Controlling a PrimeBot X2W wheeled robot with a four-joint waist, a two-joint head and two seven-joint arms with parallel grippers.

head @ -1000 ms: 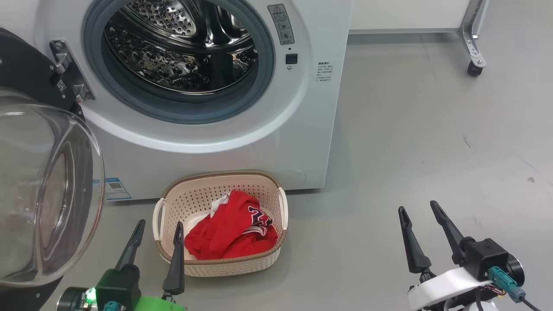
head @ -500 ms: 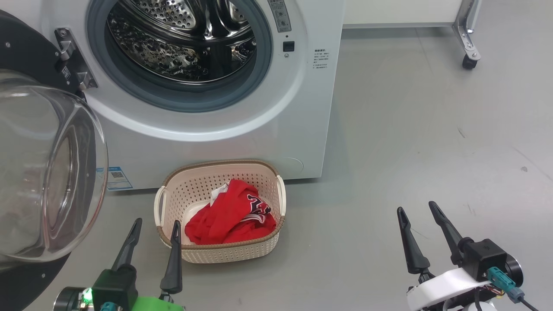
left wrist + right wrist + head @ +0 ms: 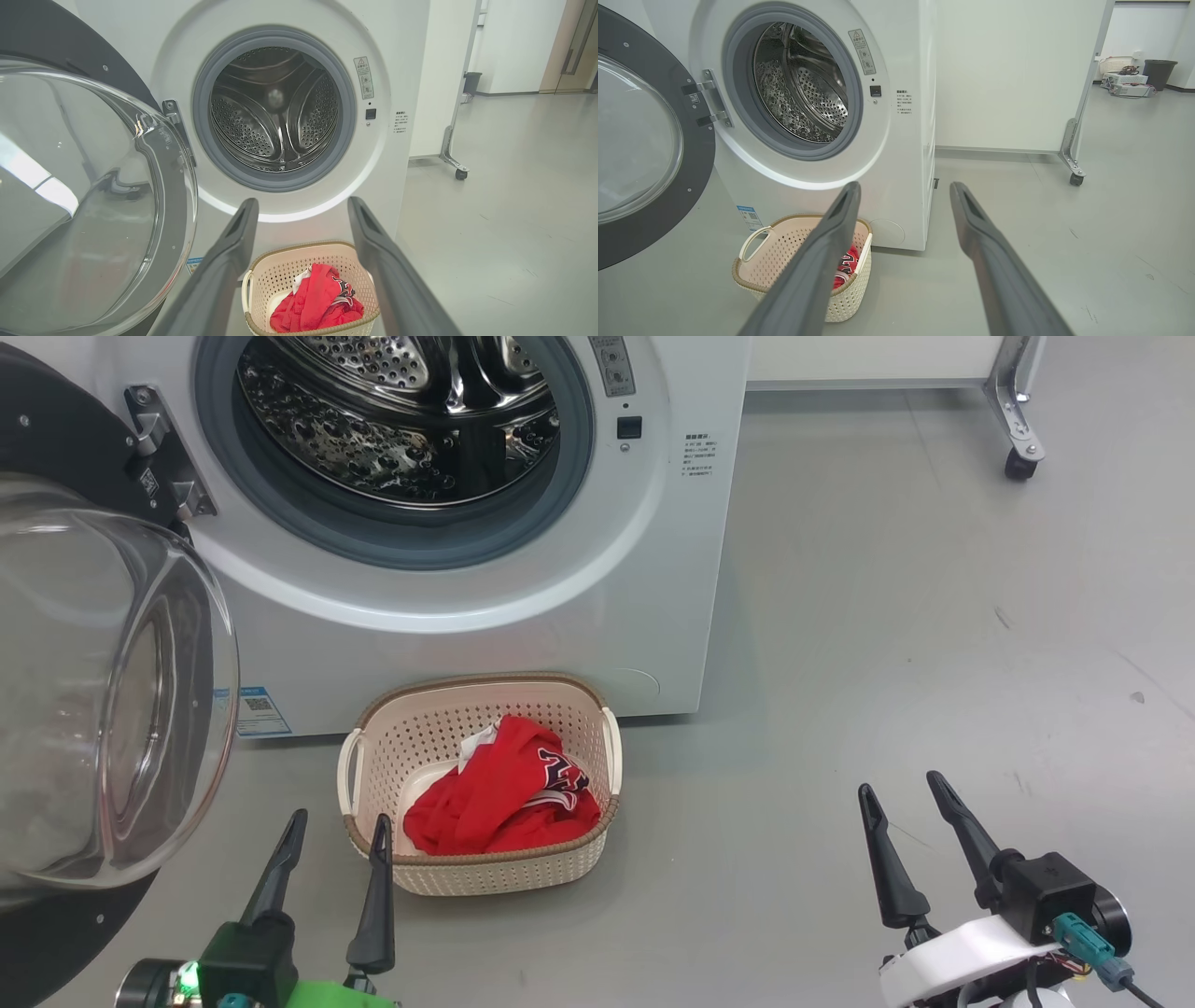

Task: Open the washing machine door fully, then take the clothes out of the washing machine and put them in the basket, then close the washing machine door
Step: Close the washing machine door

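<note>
The washing machine [image 3: 653, 569] stands with its steel drum [image 3: 392, 420] showing no garments. Its door [image 3: 103, 691] hangs swung out to the left, glass bowl bulging toward me; the door [image 3: 84, 196] and the door [image 3: 640, 140] also show in both wrist views. The red clothes [image 3: 504, 793] lie in the cream basket [image 3: 485, 873] on the floor in front of the machine. My left gripper [image 3: 341, 826] is open just left of the basket, holding nothing. Far right of the basket, my right gripper [image 3: 901, 793] is open and holds nothing.
Grey floor [image 3: 934, 616] spreads to the right of the machine. A white panel on a castor leg [image 3: 1019, 462] stands behind at the right. A dark bin [image 3: 1159, 72] and boxes sit far back in the right wrist view.
The head view has shifted a little, so machine and basket sit higher in the picture. Both grippers stay open in the same places.
</note>
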